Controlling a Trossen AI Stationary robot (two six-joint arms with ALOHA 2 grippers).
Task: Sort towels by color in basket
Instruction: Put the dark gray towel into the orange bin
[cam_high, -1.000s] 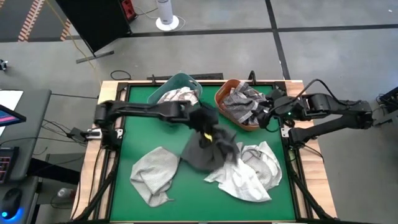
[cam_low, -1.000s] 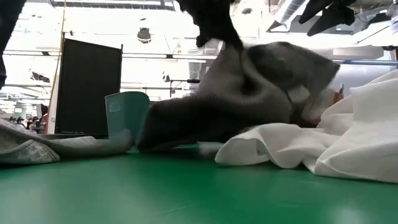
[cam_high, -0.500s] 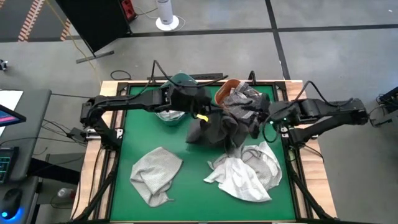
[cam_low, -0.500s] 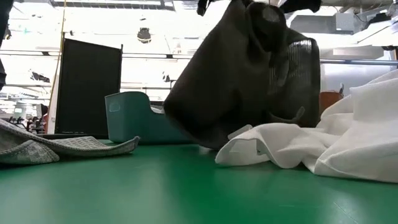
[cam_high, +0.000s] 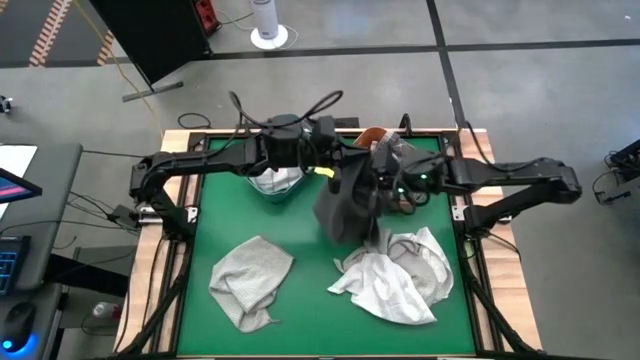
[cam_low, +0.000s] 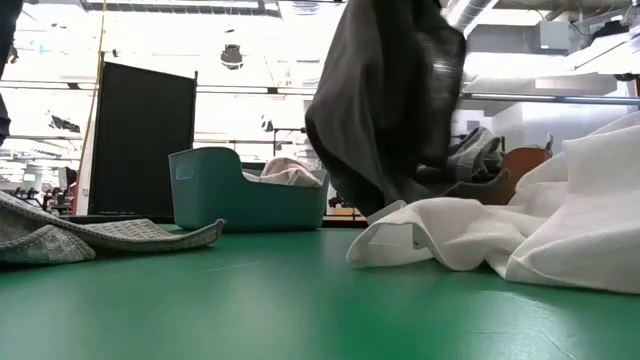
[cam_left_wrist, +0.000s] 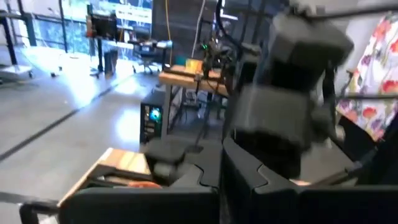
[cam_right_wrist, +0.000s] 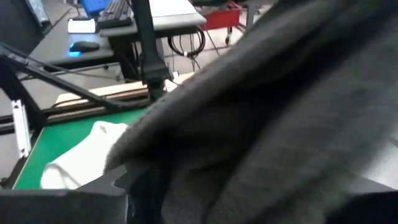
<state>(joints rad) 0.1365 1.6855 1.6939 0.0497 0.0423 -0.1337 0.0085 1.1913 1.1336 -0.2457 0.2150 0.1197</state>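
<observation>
A dark grey towel hangs in the air between my two grippers, near the table's far middle; it also shows in the low view. My left gripper is shut on its top. My right gripper is right against the towel's other side, and the cloth fills the right wrist view. A light grey towel and a white towel lie crumpled on the green table. The teal basket holds pale towels. The orange basket holds a grey towel. My left gripper holds the dark grey towel by its bunched top, coming level from the table's left side. The towel hangs below the fingers in slack folds, and its lower end is just above the table, beside the white towel. How many layers it holds does not show.
The teal basket stands at the far left of centre and the orange basket at the far right of centre, both near the far edge. The light grey towel lies at near left and the white towel at near right. Bare green mat lies between them.
My left gripper has risen and gone toward the far edge and the orange basket with the dark grey towel. The towel has come up off the table and the white towel and now hangs bunched. My right gripper has moved toward the table's left, up to the towel.
</observation>
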